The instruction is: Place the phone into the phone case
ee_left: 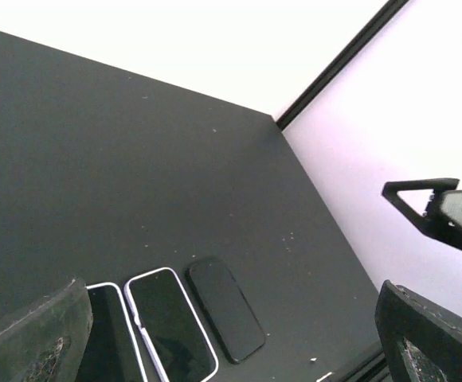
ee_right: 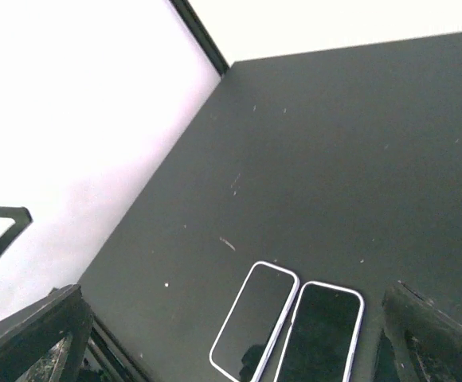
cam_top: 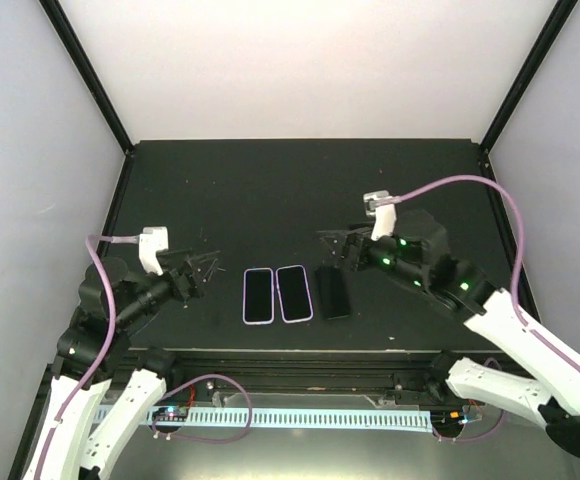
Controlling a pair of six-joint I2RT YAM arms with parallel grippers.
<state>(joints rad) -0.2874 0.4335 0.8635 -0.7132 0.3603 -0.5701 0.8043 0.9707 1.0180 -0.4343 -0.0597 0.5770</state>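
Two claws gape empty — our right gripper (cam_top: 332, 248) hangs nearer the dark phone (cam_top: 333, 292), which lies just base-ward of its tips, long axis toward our bases, white-rimmed case (cam_top: 294, 293) beyond toward the left gripper (cam_top: 208, 272).

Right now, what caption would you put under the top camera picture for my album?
Left gripper and right gripper hover open beside two white-rimmed slabs and one black slab.

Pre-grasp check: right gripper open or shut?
Open. The right gripper has its fingers wide apart at the wrist view's edges, gripping nothing.
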